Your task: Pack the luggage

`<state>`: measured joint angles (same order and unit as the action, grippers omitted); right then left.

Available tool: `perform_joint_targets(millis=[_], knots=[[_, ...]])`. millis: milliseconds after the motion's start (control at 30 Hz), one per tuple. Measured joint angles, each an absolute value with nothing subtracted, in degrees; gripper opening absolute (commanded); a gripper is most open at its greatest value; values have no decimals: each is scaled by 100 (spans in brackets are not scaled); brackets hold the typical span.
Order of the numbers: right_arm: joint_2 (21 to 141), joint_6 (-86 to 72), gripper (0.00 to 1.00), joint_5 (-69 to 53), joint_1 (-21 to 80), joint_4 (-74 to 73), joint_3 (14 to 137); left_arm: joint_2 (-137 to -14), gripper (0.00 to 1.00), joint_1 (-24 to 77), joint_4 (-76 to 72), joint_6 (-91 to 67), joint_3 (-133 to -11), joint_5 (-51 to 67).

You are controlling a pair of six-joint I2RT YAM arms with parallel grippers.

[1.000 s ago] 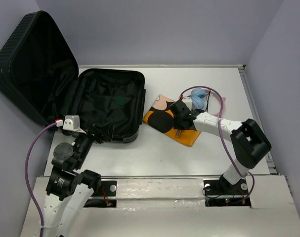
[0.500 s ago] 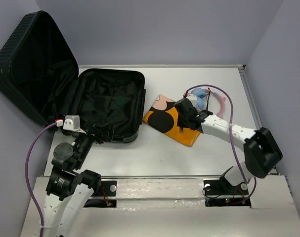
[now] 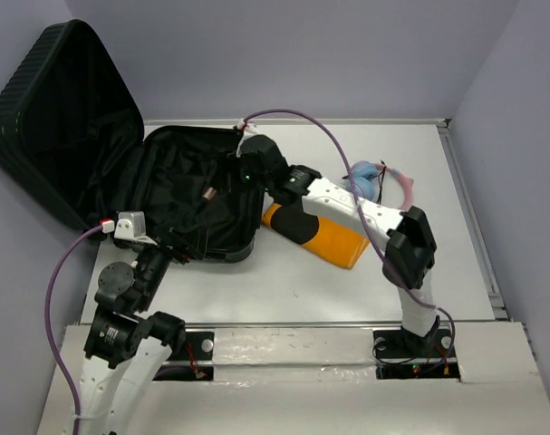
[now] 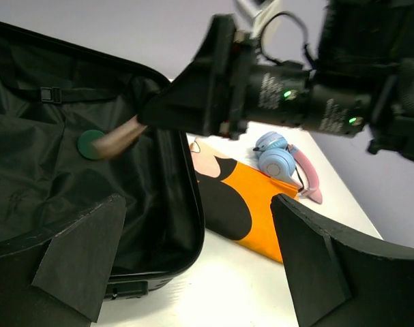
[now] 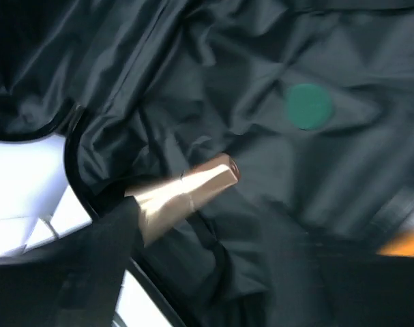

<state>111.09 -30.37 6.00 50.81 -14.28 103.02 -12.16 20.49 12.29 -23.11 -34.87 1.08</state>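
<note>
The luggage (image 3: 179, 208), a black hard-shell suitcase, lies open at the left with its ribbed lid (image 3: 57, 118) leaning back. My right gripper (image 3: 231, 179) reaches over its black lining, opening around a rose-gold tube (image 3: 209, 192). In the right wrist view the tube (image 5: 186, 191) sticks out from my gripper (image 5: 152, 221) above the lining, near a green dot (image 5: 309, 105). My left gripper (image 3: 179, 243) is open and empty at the suitcase's near edge. In the left wrist view its gripper (image 4: 207, 272) frames the suitcase rim (image 4: 193, 218) and the tube (image 4: 114, 142).
An orange cloth with black spots (image 3: 324, 237) lies on the white table just right of the suitcase. Blue-and-pink headphones (image 3: 374, 177) lie behind it. Both also show in the left wrist view, the cloth (image 4: 261, 211) and the headphones (image 4: 278, 157). Grey walls enclose the table.
My right arm has swung left from above the orange cloth to over the open suitcase, carrying the tube. The left arm has not moved.
</note>
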Motion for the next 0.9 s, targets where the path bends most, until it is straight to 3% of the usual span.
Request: perform_joint_targets(millis=[100, 233, 333, 400, 567, 700, 900], knots=[[11708, -2912, 80, 301, 5214, -1592, 10796, -1142, 99, 2049, 1267, -2318, -3487, -8], [11168, -2897, 75, 338, 4908, -1660, 9649, -1090, 99, 2049, 1269, -2327, -3492, -49], [10130, -3004, 73, 532, 4128, -1785, 8154, -1094, 99, 2049, 1273, -2327, -3492, -49], [9223, -3116, 73, 829, 2989, -1660, 7098, -1100, 99, 2047, 1271, -2327, -3492, -19], [8012, -3267, 73, 1201, 663, -1581, 5857, -1100, 99, 2038, 1271, -2327, -3492, 58], [8285, -3284, 72, 1199, -296, -1562, 5693, -1096, 99, 2038, 1269, -2327, -3492, 91], [9445, -3142, 68, 1186, -567, -1535, 5806, -1096, 99, 2038, 1267, -2324, -3492, 161]])
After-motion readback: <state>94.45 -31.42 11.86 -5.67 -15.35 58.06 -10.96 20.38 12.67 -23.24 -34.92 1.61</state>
